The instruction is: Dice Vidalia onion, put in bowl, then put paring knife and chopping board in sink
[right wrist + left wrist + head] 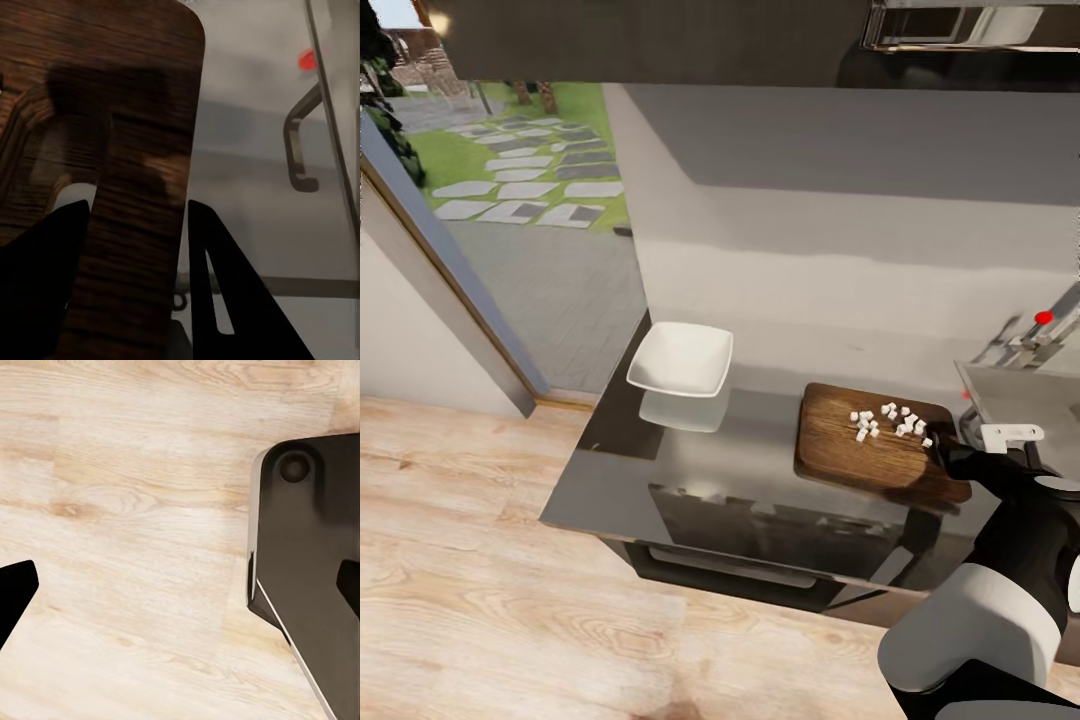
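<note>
The brown chopping board (860, 450) lies on the glossy grey countertop (750, 450), with the diced onion (890, 420) as small white cubes on its far right part. My right gripper (945, 452) is at the board's right end. In the right wrist view its dark fingers (225, 292) close on the strip of chopping board (142, 150) beside the handle hole. The white square bowl (680, 360) stands to the board's left. Part of the sink (1010, 395) shows at the right edge. The paring knife is out of view. My left gripper (180, 585) hangs open over the floor.
A chrome tap with a red knob (1043, 318) rises behind the sink. The counter ends just left of the bowl, by a glass door to a garden. Light wooden floor (510, 560) lies in front. The robot's dark base (307, 547) is below my left gripper.
</note>
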{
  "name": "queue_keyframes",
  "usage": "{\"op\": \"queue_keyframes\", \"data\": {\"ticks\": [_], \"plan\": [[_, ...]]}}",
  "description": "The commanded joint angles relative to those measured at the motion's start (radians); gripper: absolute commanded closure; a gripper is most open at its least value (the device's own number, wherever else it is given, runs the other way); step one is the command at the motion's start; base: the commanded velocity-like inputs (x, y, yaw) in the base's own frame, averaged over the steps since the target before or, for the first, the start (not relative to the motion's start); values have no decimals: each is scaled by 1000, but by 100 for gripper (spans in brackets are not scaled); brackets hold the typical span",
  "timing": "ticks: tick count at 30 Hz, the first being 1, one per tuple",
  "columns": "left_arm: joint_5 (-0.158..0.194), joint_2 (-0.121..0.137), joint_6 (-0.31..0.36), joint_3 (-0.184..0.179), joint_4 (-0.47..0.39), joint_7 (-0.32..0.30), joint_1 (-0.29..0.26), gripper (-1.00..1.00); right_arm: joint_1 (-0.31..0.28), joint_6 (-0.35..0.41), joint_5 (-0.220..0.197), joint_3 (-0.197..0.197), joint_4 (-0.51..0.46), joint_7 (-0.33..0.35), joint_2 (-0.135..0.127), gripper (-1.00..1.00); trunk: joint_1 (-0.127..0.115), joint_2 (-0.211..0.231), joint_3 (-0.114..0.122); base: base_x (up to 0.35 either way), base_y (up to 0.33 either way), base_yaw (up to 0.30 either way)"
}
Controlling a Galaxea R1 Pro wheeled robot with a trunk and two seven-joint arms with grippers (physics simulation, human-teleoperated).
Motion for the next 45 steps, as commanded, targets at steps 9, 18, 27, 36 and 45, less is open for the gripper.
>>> {"op": "queue_keyframes", "data": {"ticks": [9,18,27,36,45], "plan": [[9,2,-2,-8,0,6,0,-100,-1,3,4,-2,-2,6,1,100,1,-2,13,0,-17,0],[9,2,-2,-8,2,6,0,-100,-1,3,4,-2,-2,6,1,100,1,-2,26,0,-201,0],[9,2,-2,-8,2,6,0,-100,-1,3,4,-2,-2,6,1,100,1,-2,28,0,-37,0],[9,2,-2,-8,2,6,0,-100,-1,3,7,-2,-4,6,1,100,1,-2,28,0,0,0],[9,2,-2,-8,2,6,0,-100,-1,3,7,-2,-5,6,1,100,1,-2,36,0,0,0]]}}
